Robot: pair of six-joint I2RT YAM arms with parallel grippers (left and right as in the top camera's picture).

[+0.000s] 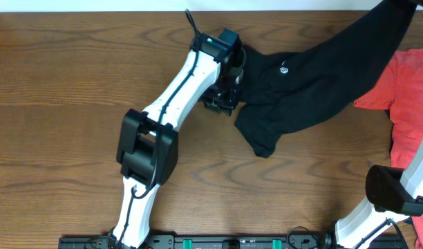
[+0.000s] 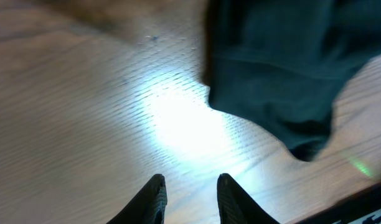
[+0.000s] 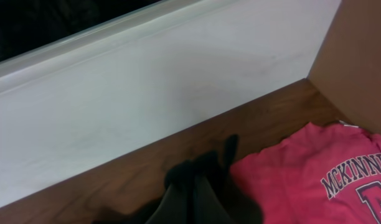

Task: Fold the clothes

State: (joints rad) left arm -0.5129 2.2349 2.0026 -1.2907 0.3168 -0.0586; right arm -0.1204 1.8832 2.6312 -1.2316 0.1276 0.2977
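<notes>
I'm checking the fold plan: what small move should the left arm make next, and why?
Probably ease the left gripper forward and to the right, onto the near edge of the black garment, and close on it. Its fingers stand apart over bare table, holding nothing, while the garment lies bunched rather than spread flat.

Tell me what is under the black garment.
The black garment lies on the wooden table, beside the red T-shirt. Anything else beneath the cloth is covered and cannot be seen.
</notes>
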